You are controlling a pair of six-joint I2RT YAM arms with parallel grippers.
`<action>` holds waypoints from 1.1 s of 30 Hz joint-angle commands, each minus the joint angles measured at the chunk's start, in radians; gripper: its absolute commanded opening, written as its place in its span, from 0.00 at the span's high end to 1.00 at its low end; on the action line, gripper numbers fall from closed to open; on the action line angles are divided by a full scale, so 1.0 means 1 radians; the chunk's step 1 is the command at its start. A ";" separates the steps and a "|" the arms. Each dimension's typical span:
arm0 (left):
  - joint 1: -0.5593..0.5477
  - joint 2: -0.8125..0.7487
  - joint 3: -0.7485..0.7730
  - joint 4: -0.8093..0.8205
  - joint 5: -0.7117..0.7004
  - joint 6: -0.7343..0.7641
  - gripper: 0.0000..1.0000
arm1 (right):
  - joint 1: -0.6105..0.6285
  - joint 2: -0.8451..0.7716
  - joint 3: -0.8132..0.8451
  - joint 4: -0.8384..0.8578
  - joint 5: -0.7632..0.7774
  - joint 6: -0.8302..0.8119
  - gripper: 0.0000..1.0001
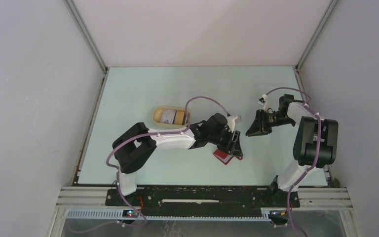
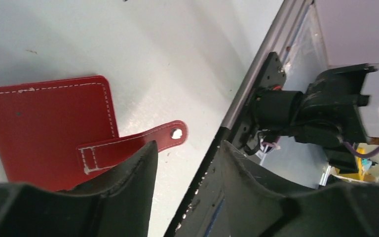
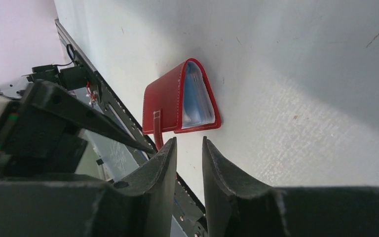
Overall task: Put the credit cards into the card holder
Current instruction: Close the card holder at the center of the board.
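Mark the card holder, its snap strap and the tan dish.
card holder (image 3: 164,101): right wrist view, red outer cover.
snap strap (image 2: 176,133): left wrist view, metal snap at its tip.
tan dish (image 1: 155,117): top view, left rim.

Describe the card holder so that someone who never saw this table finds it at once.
On the pale green table, look near the front edge, at the tip of the left gripper. There lies the card holder, a small flat red wallet with white stitching and a snap strap. The tan oval dish farther back is not red.
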 commanded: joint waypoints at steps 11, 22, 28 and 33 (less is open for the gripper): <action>0.117 -0.444 -0.238 -0.087 -0.185 0.230 0.38 | 0.196 -0.179 0.024 0.000 -0.064 -0.124 0.66; 0.178 -0.230 -0.270 0.082 -0.116 0.168 0.38 | 0.389 -0.020 0.035 0.020 0.289 -0.045 0.79; 0.177 -0.115 -0.252 0.108 -0.073 0.074 0.36 | 0.391 0.060 0.023 0.004 0.445 -0.047 0.82; 0.178 -0.041 -0.216 0.061 -0.051 0.042 0.36 | 0.391 0.088 0.024 -0.003 0.482 -0.049 0.83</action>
